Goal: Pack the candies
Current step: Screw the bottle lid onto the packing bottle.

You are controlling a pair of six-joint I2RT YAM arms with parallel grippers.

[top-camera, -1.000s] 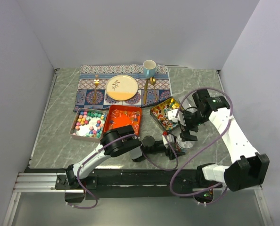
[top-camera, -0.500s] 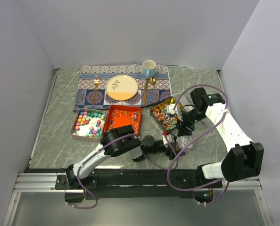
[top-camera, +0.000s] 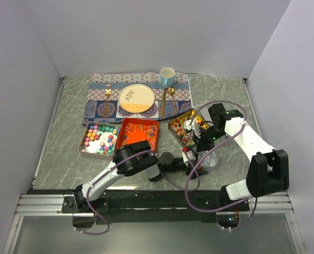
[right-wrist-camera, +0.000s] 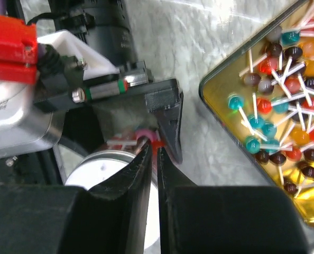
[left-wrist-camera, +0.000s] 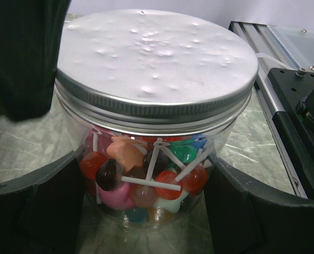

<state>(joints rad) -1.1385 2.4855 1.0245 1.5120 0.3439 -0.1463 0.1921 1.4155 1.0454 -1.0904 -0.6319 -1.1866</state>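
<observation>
A clear jar (left-wrist-camera: 146, 174) with a silver screw lid (left-wrist-camera: 157, 58) is full of lollipop candies with white sticks. It stands on the marble between my left gripper's (left-wrist-camera: 146, 233) two fingers, which press against its sides. My right gripper (right-wrist-camera: 153, 144) hangs shut just over the lid's (right-wrist-camera: 104, 177) edge, with nothing clearly between its tips. Pink and red candies (right-wrist-camera: 144, 138) show through the jar's wall beyond them. From above, the jar (top-camera: 209, 159) sits right of the left gripper (top-camera: 193, 165), under the right gripper (top-camera: 203, 147). Three tins hold more candies: pastel lumps (top-camera: 99, 138), red-orange ones (top-camera: 138, 133) and lollipops (top-camera: 186, 128).
The gold lollipop tin (right-wrist-camera: 210, 87) lies close behind the jar. A patterned mat at the back carries a plate (top-camera: 136, 98), a fork (top-camera: 108, 95), a spoon (top-camera: 165, 100) and a blue cup (top-camera: 167, 76). Grey walls enclose the table.
My right gripper has swung left and down from beside the lollipop tin to the jar's lid, and its jaws have gone from wide open to shut. The left arm has held still.
</observation>
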